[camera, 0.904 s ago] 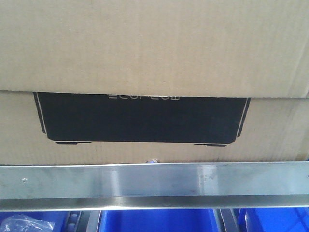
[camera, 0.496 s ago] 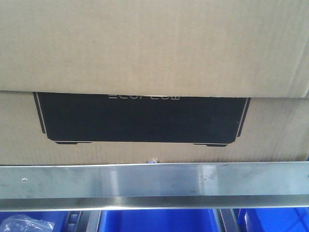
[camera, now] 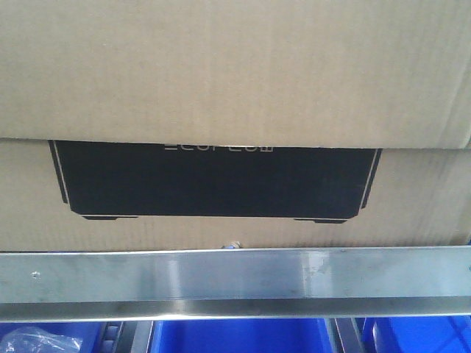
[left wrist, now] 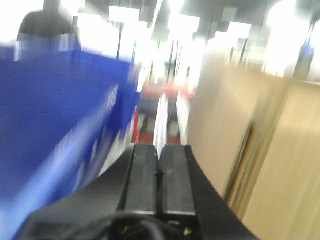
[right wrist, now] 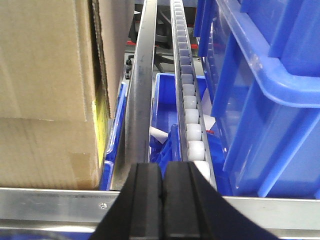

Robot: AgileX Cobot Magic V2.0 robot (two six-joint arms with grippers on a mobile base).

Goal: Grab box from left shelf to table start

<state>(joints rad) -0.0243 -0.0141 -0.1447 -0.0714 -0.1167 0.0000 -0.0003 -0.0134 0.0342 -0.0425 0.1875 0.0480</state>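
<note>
Barely anything has moved since the earlier frame: the wide brushed silver metal front rail (camera: 235, 283) sits a touch lower in the front view and the black printed panel (camera: 213, 180) has slid a hair left, so I'd guess the base is creeping. The large tan corrugated cardboard box (camera: 235, 73) is still on the left shelf, right behind and above that rail, not on the table yet. Blue plastic bins (camera: 243, 337) sit below the rail.

The left fingers (left wrist: 145, 180) are pressed together with nothing between them. That view is badly smeared, with cardboard on one side and blue on the other, so I can't say how close they are to the box. The right fingers (right wrist: 148, 195) are also shut and empty, hovering over the rail between the box's end and a white roller track (right wrist: 192, 125).

My read: the box is too wide to pinch, so both arms flank it to squeeze it and lift it over the rail.
</note>
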